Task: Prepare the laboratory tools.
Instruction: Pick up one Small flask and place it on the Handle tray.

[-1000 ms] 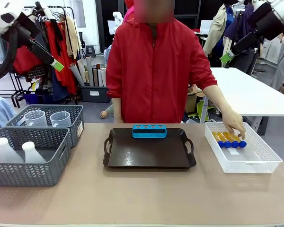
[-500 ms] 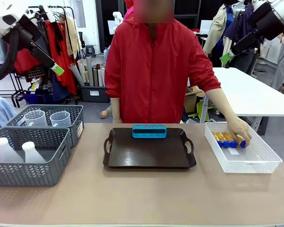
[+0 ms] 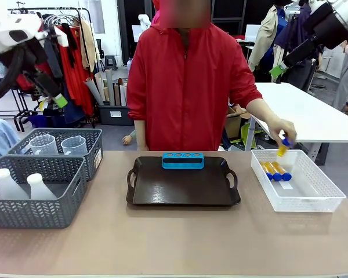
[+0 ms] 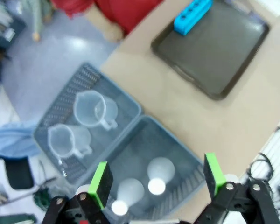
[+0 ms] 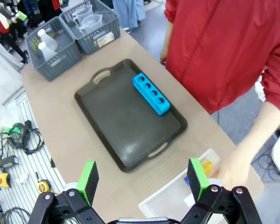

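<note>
One tube (image 3: 282, 149) is up in the person's hand (image 3: 281, 130); three tubes (image 3: 275, 170) lie in the white bin (image 3: 313, 202). The rack (image 3: 183, 160) on the tray (image 3: 180, 188) is empty, and the flasks (image 3: 6, 184) and jugs (image 3: 73, 145) wait in baskets (image 3: 40, 214). My left gripper (image 4: 156, 172) and right gripper (image 5: 142, 177) hang wide open, empty.

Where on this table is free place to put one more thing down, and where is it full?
Free: the dark tray on the near side of the blue rack; the table strip along the near edge; the gap between tray and white bin. Crowded: the two grey baskets at the left, holding flasks and jugs.
</note>
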Robot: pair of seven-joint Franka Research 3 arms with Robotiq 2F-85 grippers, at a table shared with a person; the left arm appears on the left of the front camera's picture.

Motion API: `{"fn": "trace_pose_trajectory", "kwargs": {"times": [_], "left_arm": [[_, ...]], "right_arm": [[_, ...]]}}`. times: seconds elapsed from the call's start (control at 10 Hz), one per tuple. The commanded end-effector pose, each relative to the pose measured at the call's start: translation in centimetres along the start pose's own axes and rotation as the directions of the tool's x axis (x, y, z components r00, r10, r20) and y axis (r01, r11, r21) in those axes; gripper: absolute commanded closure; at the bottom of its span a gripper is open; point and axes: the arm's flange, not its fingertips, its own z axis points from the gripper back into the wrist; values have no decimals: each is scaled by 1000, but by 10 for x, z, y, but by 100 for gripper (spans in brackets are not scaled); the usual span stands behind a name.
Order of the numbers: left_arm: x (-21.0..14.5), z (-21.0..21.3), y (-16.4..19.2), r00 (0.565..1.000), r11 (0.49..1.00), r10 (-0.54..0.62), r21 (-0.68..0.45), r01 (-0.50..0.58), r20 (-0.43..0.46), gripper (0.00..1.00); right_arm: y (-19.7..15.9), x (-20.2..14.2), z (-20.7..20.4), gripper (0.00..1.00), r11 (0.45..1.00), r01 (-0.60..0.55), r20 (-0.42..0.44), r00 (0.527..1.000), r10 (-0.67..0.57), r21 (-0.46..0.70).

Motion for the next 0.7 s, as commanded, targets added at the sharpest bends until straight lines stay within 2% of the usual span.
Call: {"fn": "trace_pose_trajectory", "kwargs": {"times": [0.0,0.1,0.2,0.6], "left_arm": [[-17,-9,-14,985,992,123,10,-122,-122,0],[-27,-18,-15,968,980,190,91,-177,-164,0],[-38,-29,-18,949,972,228,114,-207,-218,0],[-75,-75,-24,879,934,358,136,-331,-314,0]], "right_arm": [[1,0,1,0,1000,-6,3,1000,6,3],[1,0,1,0,1000,-6,3,1000,6,3],[1,0,1,0,1000,-6,3,1000,6,3],[1,0,1,0,1000,-6,3,1000,6,3]]}}
